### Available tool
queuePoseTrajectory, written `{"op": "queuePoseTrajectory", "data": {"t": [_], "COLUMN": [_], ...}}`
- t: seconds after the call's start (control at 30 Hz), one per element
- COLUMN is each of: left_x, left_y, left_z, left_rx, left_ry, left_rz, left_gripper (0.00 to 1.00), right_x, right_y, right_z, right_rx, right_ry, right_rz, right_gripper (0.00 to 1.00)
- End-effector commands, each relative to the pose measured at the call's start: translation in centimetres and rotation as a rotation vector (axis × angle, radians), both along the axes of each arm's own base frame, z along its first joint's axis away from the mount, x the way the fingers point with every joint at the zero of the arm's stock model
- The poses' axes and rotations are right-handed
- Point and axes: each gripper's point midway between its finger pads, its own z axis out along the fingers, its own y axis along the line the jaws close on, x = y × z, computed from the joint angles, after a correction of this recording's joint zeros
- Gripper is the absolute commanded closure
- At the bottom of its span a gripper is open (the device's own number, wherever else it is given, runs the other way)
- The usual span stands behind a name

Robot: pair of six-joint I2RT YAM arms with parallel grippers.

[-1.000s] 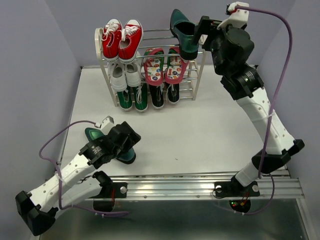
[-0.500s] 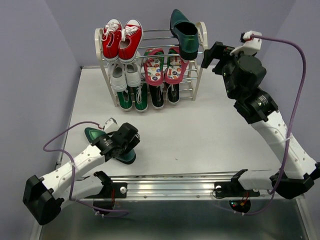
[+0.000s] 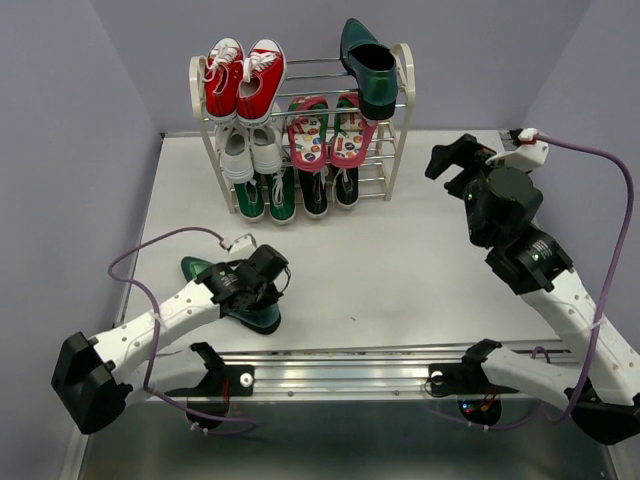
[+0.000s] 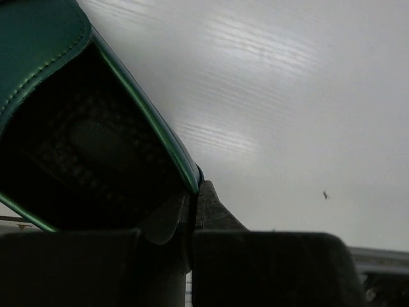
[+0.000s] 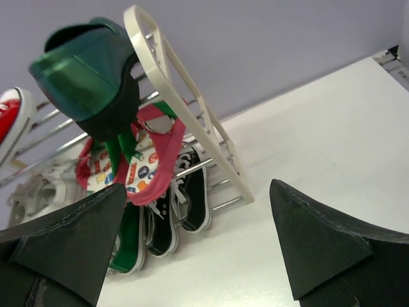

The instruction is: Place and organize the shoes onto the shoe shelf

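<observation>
table: white matte top (image 3: 400, 260), wood-grain streaks visible in the left wrist view (image 4: 268, 77); one small dark speck (image 3: 352, 320) at about 6 o'clock
room: plain pale lilac walls (image 3: 60, 150) close in on the left, back and right sides
rail: metal strip (image 3: 350, 372) along the near edge at 6 o'clock, arm bases bolted to it
shelf: cream side frames (image 3: 405, 70), chrome rods, standing at 12 o'clock against the back wall; also seen from the right wrist (image 5: 185, 109)
left gripper: (image 3: 262, 290) at about 7 o'clock, clenched on the side rim of the held loafer; wrist view shows the fingertips pinching that rim (image 4: 192, 214)
held loafer: dark green, glossy (image 3: 250, 312), on the table at 7 o'clock, toe pointing to 10; opening fills the left part of the wrist view (image 4: 38, 38); can't tell if the sole is lifted
right gripper: (image 3: 458, 160) at about 2 o'clock, jaws spread wide, nothing between them, above the table just right of the shelf (image 5: 198, 192)
shelf loafer: (image 3: 365, 65) top tier, right end, heel toward the camera (image 5: 83, 70)
red sneakers: (image 3: 243, 78) top tier, left end
white sneakers: (image 3: 250, 150) middle tier, left
flip-flops: (image 3: 325, 130) middle tier, right, leaning with printed footbeds facing out
black sneakers: (image 3: 330, 190) bottom tier, right
green sneakers: (image 3: 265, 195) bottom tier, left, touching the black pair
cables: purple, one looping off each wrist (image 3: 160, 245)
</observation>
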Motion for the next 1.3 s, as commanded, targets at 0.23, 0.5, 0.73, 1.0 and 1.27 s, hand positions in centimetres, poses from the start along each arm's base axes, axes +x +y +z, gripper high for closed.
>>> {"op": "queuePoseTrajectory", "data": {"t": [0.23, 0.5, 0.73, 1.0, 1.27], "left_x": [-3.2, -6.6, -5.6, -2.4, 0.0], "left_y": [-10.6, -14.9, -15.4, -17.0, -17.7], "left_z": [9.9, 16.7, 24.0, 31.9, 35.7], "left_rx": [-0.016, 0.108, 0.076, 0.143, 0.2], "left_ry": [-0.219, -0.313, -0.474, -0.714, -0.788], "left_rz": [-0.683, -0.914, -0.925, -0.938, -1.022], "left_gripper": [1.0, 1.0, 1.0, 1.0, 1.0], "right_x": [1.0, 0.3, -0.6, 0.0, 0.0], "right_y": [1.0, -0.5, -2.9, -3.2, -3.5], "right_z": [-5.8, -6.4, -6.6, -8.9, -9.3], "right_rx": [-0.062, -0.1, -0.123, -0.179, -0.181], "right_ry": [0.132, 0.142, 0.144, 0.198, 0.202], "right_rz": [0.009, -0.039, -0.149, -0.195, -0.216], "right_gripper": [0.0, 0.0, 0.0, 0.0, 0.0]}}
